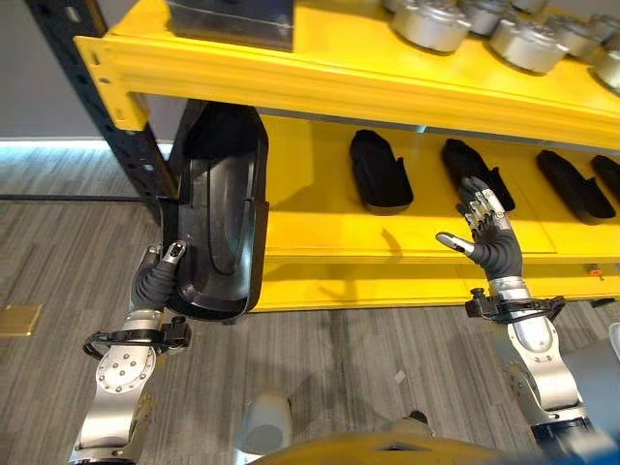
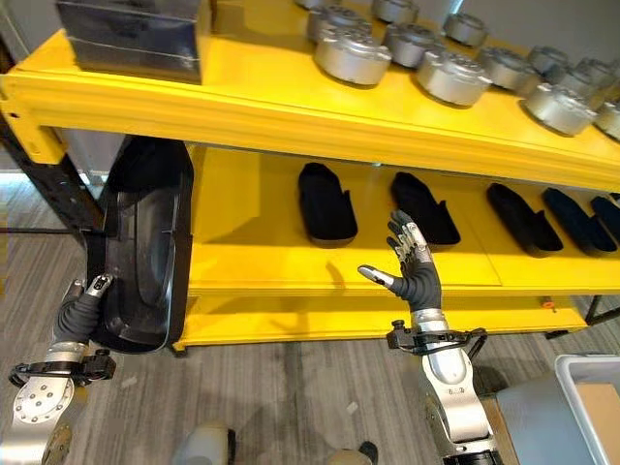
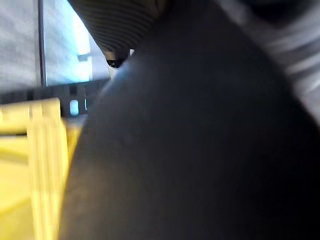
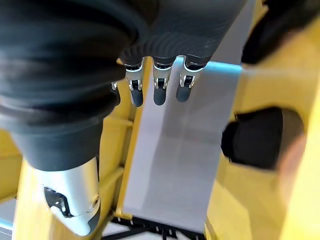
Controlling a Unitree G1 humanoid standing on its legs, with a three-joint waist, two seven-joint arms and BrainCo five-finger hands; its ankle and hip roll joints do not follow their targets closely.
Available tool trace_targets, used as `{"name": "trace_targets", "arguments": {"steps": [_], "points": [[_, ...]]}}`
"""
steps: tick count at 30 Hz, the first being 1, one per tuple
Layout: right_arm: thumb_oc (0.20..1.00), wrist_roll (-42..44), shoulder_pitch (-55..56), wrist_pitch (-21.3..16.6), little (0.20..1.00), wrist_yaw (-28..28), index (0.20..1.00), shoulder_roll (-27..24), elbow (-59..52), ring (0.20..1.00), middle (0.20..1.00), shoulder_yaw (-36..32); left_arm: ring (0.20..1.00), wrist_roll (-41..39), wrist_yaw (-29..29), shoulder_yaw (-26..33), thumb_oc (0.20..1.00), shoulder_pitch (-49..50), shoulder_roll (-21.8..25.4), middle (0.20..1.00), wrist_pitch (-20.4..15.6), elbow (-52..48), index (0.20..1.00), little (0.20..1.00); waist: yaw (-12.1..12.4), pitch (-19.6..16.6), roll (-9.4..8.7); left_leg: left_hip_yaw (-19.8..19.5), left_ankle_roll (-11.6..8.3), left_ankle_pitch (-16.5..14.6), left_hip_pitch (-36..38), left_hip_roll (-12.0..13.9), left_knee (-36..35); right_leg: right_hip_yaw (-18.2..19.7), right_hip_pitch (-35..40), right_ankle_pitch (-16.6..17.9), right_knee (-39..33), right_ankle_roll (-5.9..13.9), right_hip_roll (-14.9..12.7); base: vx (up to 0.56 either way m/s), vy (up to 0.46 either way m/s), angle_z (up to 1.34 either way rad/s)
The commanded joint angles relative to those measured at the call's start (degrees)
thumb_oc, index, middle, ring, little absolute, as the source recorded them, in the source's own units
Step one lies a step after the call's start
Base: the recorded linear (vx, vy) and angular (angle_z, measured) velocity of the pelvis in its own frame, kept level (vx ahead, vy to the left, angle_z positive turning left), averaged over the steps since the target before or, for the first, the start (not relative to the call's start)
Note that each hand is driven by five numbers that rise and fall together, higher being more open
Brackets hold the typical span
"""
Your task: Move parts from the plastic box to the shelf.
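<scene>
A large black moulded part (image 1: 218,213) is held upright in front of the left end of the yellow lower shelf (image 1: 320,237), near the dark shelf post. My left hand (image 1: 157,279) grips its lower left rim, thumb over the edge. In the left wrist view the part (image 3: 200,150) looms close beside the shelf (image 3: 30,165). My right hand (image 1: 487,232) hovers open in front of the lower shelf, fingers straight (image 4: 157,85), holding nothing. At least five smaller black parts (image 1: 380,170) (image 1: 477,172) (image 1: 573,184) lie in a row on the shelf.
The upper yellow shelf (image 1: 291,77) carries several round silver metal parts (image 1: 431,24) and a dark box (image 1: 232,19). A grey plastic box (image 2: 586,397) sits at the lower right on the floor side. Grey wood-look floor (image 1: 329,368) lies below.
</scene>
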Motion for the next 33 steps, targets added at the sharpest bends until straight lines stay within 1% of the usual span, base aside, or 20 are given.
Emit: {"name": "trace_targets", "arguments": {"steps": [1,3,4,5,6,8,12,14,16,17,18,22,27,29,30,31,33], "points": [[1.0,-0.2,-2.7,-2.8,1.0,0.8,1.0,-4.6,-1.3,1.0,1.0,-1.2,0.2,0.3,1.7,2.0,0.2,-1.3,-0.3,0.2,-4.6,-7.0,0.2,0.2,-2.0,-2.9,2.66,1.1,-3.29,4.7,10.0,1.7,-14.0,-1.1,0.2,-8.0,-2.3,6.57,7.2,0.01,0.077,-0.01],[1.0,0.1,-3.1,-2.9,1.0,1.0,1.0,-4.7,-1.3,1.0,1.0,-0.6,0.2,-0.2,2.0,1.6,0.2,-1.5,-0.7,0.2,-4.7,-6.9,0.2,0.2,-2.2,-2.5,2.62,1.7,-3.2,4.5,10.8,2.0,-14.1,-1.5,0.2,-8.8,-2.7,6.68,7.5,0.01,-0.007,-0.06],[1.0,0.2,-3.1,-2.9,1.0,1.1,1.0,-5.0,-1.2,1.0,1.0,-0.3,0.2,-0.8,2.1,0.9,0.2,-2.2,-0.8,0.2,-4.6,-6.6,0.2,0.2,-2.6,-2.3,2.33,1.5,-3.38,4.4,10.8,2.1,-13.7,-0.4,0.3,-9.8,-3.2,6.85,8.2,0.02,-0.048,-0.2],[1.0,0.2,-3.2,-3.0,1.0,1.1,1.0,-5.0,-1.1,1.0,1.0,-0.3,0.2,-0.8,2.1,0.9,0.2,-2.3,-0.8,0.2,-4.6,-6.5,0.2,0.2,-2.6,-2.2,2.41,1.5,-3.42,4.3,10.8,2.2,-13.6,-0.4,0.3,-9.9,-3.1,6.82,8.2,0.02,-0.097,-0.15],[1.0,0.7,-3.2,-3.0,1.0,1.6,1.0,-5.0,-1.4,1.0,1.0,0.0,0.2,-0.7,2.3,0.2,0.2,-2.9,-1.0,0.2,-4.6,-6.0,0.2,0.2,-2.5,-2.3,2.06,1.6,-3.73,3.9,11.2,2.7,-13.2,0.4,0.9,-11.1,-3.2,7.22,8.4,0.05,-0.121,-0.04],[1.0,1.1,-3.3,-3.0,1.0,2.0,1.0,-5.4,-1.7,1.0,1.0,-0.1,0.2,-0.8,2.0,0.3,0.2,-2.3,-1.1,0.2,-4.6,-6.1,0.2,0.2,-2.4,-2.8,1.55,1.9,-4.2,3.8,11.7,3.5,-12.9,0.4,1.4,-11.4,-3.1,7.46,9.1,0.09,-0.169,0.19],[1.0,1.6,-2.7,-3.2,1.0,2.3,1.0,-5.1,-2.0,1.0,1.0,-0.7,0.2,-1.6,1.1,-0.1,0.2,-1.1,-1.5,0.2,-4.2,-6.2,0.2,0.2,-2.5,-4.2,1.16,2.1,-5.57,4.7,14.0,6.1,-15.1,-0.4,2.7,-14.7,-3.3,7.24,10.7,0.09,-0.169,-0.07],[1.0,2.0,-2.4,-3.4,1.0,2.6,1.0,-5.1,-2.0,1.0,1.0,-1.1,0.2,-1.7,0.7,-0.3,0.2,-0.9,-1.5,0.2,-3.9,-6.0,0.2,0.2,-2.8,-5.0,1.25,2.0,-6.38,5.7,15.2,7.6,-17.1,-0.7,3.1,-16.7,-3.1,6.91,11.8,0.07,-0.153,-0.25],[1.0,2.4,-2.0,-3.6,1.0,2.6,1.0,-5.1,-2.1,1.0,1.0,-1.6,0.2,-2.0,0.3,-0.5,0.2,-0.7,-1.7,0.2,-3.8,-5.9,0.2,0.2,-3.0,-5.6,1.48,2.0,-7.11,6.7,16.3,8.8,-19.0,-0.8,3.6,-18.0,-3.1,6.49,12.7,0.05,-0.107,-0.11],[1.0,2.4,-1.9,-3.6,1.0,2.6,1.0,-5.1,-2.1,1.0,1.0,-1.6,0.2,-2.0,0.3,-0.5,0.2,-0.7,-1.7,0.2,-3.8,-5.9,0.2,0.2,-3.0,-5.6,1.52,2.1,-7.17,6.8,16.5,8.9,-19.3,-0.9,3.6,-18.1,-3.1,6.44,12.8,0.06,-0.113,0.01],[1.0,2.7,-2.0,-3.9,1.0,2.4,1.0,-5.0,-2.1,1.0,1.0,-2.0,0.2,-2.2,-0.2,-0.8,0.2,-0.6,-1.9,0.2,-3.7,-5.9,0.2,0.2,-3.1,-6.1,1.76,2.0,-7.64,7.5,17.0,9.8,-20.3,-1.1,3.9,-19.1,-3.2,6.23,13.4,0.05,-0.107,0.0],[1.0,3.0,-1.8,-4.3,1.0,2.4,1.0,-5.5,-2.2,1.0,1.0,-2.6,0.2,-3.3,-0.6,-1.7,0.2,-1.1,-2.8,0.2,-3.7,-5.2,0.2,0.2,-3.4,-6.4,2.74,1.9,-8.56,8.9,18.4,11.1,-22.4,-1.6,4.2,-21.0,-2.5,5.38,14.5,0.05,-0.085,0.06],[1.0,3.0,-2.0,-4.3,1.0,2.1,1.0,-6.0,-1.8,1.0,1.0,-2.8,0.2,-4.3,0.5,-3.6,0.2,-4.6,-3.6,0.2,-3.7,-1.8,0.2,0.2,-3.8,-6.2,3.68,2.0,-9.06,9.6,18.6,11.6,-23.3,-1.9,3.7,-22.1,-1.2,4.85,15.0,0.02,-0.026,0.04],[1.0,2.9,-2.2,-4.4,1.0,1.7,1.0,-5.8,-1.5,1.0,1.0,-2.5,0.2,-4.3,2.2,-4.7,0.2,-8.5,-3.9,0.2,-4.0,0.8,0.2,0.2,-4.3,-6.2,4.05,2.1,-9.23,10.0,18.5,11.7,-23.7,-1.9,3.5,-22.4,-1.1,4.68,15.1,0.01,-0.004,0.02],[1.0,2.9,-2.3,-4.4,1.0,1.7,1.0,-5.8,-1.5,1.0,1.0,-2.5,0.2,-4.3,2.2,-4.8,0.2,-8.7,-3.8,0.2,-4.1,1.0,0.2,0.2,-4.2,-6.2,4.07,2.1,-9.24,10.0,18.5,11.7,-23.7,-1.9,3.4,-22.4,-1.1,4.67,15.1,0.0,0.0,0.0],[1.0,2.8,-2.6,-4.3,1.0,1.6,1.0,-5.8,-1.3,1.0,1.0,-2.0,0.2,-4.5,4.1,-5.2,0.2,-11.9,-4.0,0.2,-4.3,3.3,0.2,0.2,-4.6,-6.2,4.3,2.2,-9.32,10.2,18.4,11.7,-24.0,-1.8,3.2,-22.5,-1.0,4.66,15.2,0.0,0.0,0.0],[1.0,2.7,-3.1,-4.4,1.0,1.1,1.0,-5.6,-1.0,1.0,1.0,-1.7,0.2,-4.7,5.8,-5.6,0.2,-14.9,-3.9,0.2,-4.6,5.4,0.2,0.2,-4.9,-6.0,4.4,2.4,-9.34,10.4,18.2,11.8,-24.1,-1.7,2.7,-22.5,-0.7,4.67,15.2,0.0,0.003,-0.02]]}}
